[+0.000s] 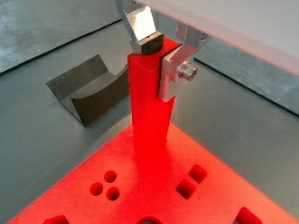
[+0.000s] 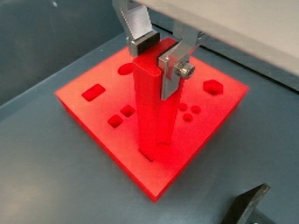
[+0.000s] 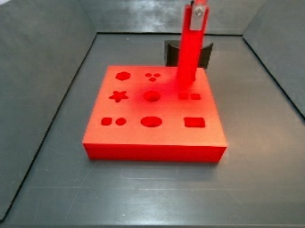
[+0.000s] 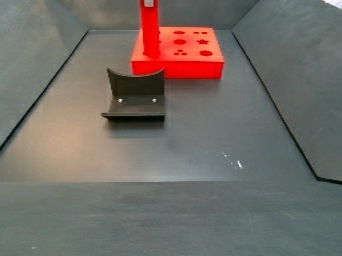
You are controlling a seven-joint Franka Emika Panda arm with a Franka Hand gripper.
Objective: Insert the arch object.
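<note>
Wrist views: the tool (image 1: 159,54) clamped the arch object (image 1: 149,114) at its top end.
Arch object: upright on the holed block (image 2: 107,122), toward its 3 o'clock edge in a side view (image 3: 190,62).
Handling: looked rigid, light, smooth-sided; top-end grip suited it.
Beyond: scooped grey block (image 4: 135,96) on the tabletop (image 4: 201,150).

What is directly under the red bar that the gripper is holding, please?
The gripper holds the arch object upright, its lower end on the red holed block. Whatever hole lies beneath is covered by the bar.
</note>
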